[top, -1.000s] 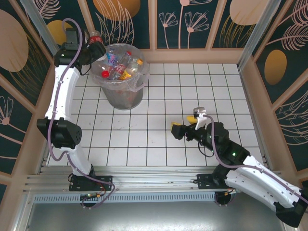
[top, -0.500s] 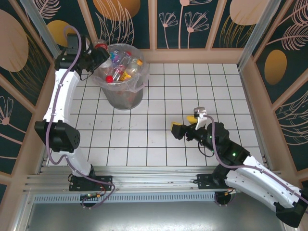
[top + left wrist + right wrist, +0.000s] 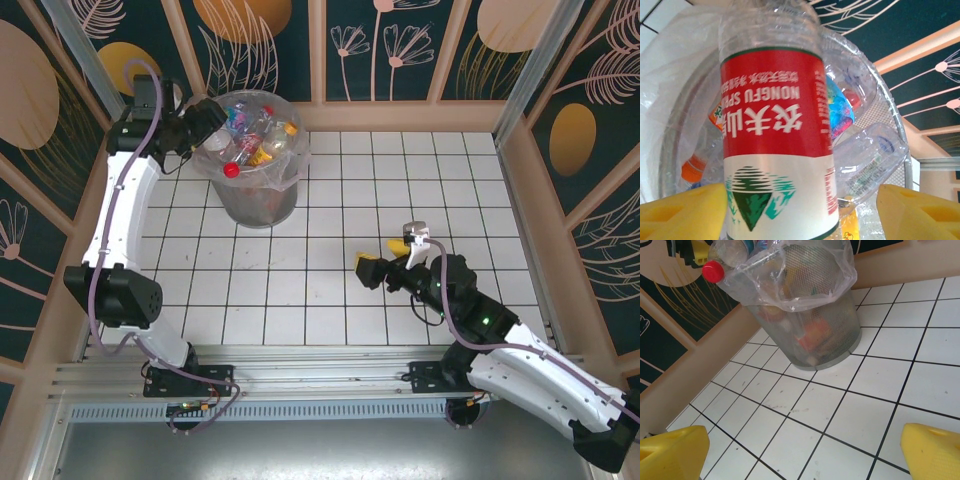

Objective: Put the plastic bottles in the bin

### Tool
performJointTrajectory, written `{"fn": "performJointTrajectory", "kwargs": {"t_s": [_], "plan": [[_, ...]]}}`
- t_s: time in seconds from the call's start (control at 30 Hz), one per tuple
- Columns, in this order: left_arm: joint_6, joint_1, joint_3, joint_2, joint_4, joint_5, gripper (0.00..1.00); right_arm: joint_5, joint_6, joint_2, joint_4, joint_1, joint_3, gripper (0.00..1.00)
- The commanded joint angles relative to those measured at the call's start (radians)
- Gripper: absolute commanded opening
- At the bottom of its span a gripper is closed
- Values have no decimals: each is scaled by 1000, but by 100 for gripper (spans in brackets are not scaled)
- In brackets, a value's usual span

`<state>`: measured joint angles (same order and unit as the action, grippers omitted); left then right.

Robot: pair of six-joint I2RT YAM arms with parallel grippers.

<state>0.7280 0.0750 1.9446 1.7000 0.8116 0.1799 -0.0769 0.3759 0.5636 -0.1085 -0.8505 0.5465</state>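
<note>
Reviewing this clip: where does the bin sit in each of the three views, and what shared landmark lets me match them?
Top external: bin at upper left, full of bottles.
Left wrist: bin seen close up, its rim curving down the right side behind a red-labelled bottle.
Right wrist: bin at top centre, its mesh wall facing the camera.
Shared landmark: the clear bag draped over its rim.

bottle (image 3: 775, 135): red label, white + green below. bin (image 3: 832, 335): grey mesh. table (image 3: 400, 180): white tiles, black grid. walls (image 3: 408, 75): teal, floral.
</note>
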Motion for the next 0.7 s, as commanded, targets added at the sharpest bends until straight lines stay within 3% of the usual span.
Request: {"fn": "performJointTrajectory", "kwargs": {"t_s": [0.0, 0.23, 0.47, 0.67], "plan": [[-51, 3, 77, 39, 72, -73, 81, 12, 10, -4, 32, 7, -13, 99], [-147, 3, 246, 133, 205, -211, 79, 10, 6, -1, 29, 7, -12, 99], [-133, 4, 238, 161, 181, -173, 64, 0, 1, -5, 16, 7, -3, 99], [-115, 4, 185, 139, 147, -118, 59, 8, 0, 12, 22, 7, -1, 99]]}}
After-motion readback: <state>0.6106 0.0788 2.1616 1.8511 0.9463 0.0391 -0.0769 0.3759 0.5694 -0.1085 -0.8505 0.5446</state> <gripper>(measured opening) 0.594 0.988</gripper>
